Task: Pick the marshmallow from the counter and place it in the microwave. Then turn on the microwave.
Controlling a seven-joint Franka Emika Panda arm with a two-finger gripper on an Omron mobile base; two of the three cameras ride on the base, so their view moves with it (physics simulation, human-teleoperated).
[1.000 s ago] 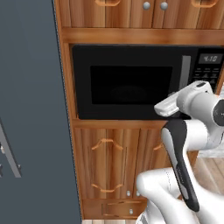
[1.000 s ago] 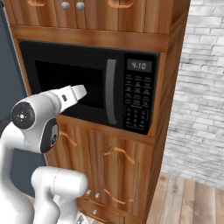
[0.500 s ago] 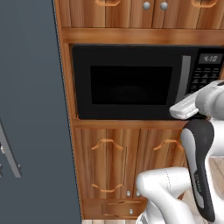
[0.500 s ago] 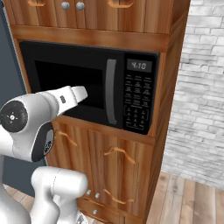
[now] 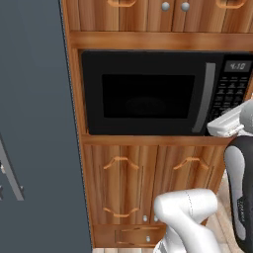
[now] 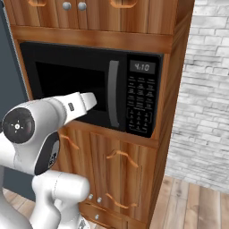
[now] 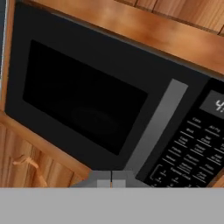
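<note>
My hand is closed, its two tips pressed together with nothing between them; in the hand view they sit at the bottom, just below the foot of the handle. In the right base view the hand points from the left toward the microwave, in front of the lower part of the door, just left of the handle. In the left base view the hand shows at the right edge, before the lower right corner of the microwave, under the keypad.

The microwave door is shut. Its dark window fills the left part of the front; the grey handle stands upright between the window and the keypad. The keypad runs down the right side, with the lit display at its top.

The microwave is built into a wooden cabinet. Doors with curved pulls lie under it, and doors with round knobs over it. A dark grey panel adjoins the cabinet's left side. A white brick wall stands to its right, above a wooden floor.

I cannot tell where the marshmallow is.
</note>
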